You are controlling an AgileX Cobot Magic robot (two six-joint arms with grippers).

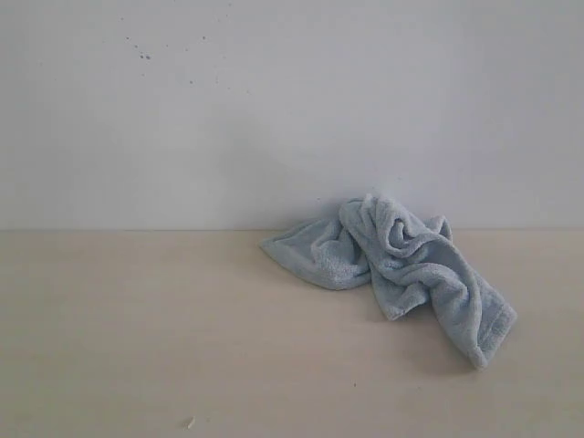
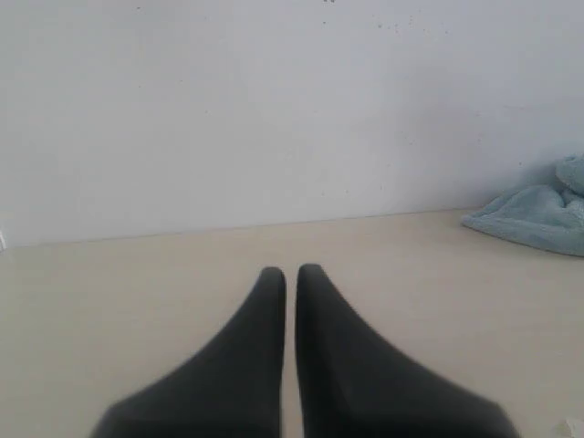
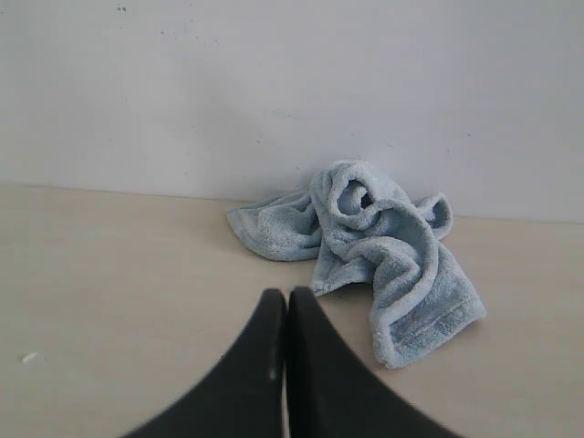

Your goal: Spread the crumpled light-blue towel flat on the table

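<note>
My left gripper (image 2: 290, 272) has its jaws drawn almost together, gripping nothing. My right gripper (image 3: 286, 294) is closed tight and also empty. The towel (image 1: 392, 265) lies crumpled right of centre in the exterior view, on the table (image 1: 137, 347) close to the wall (image 1: 274, 109), apart from both grippers.
</note>
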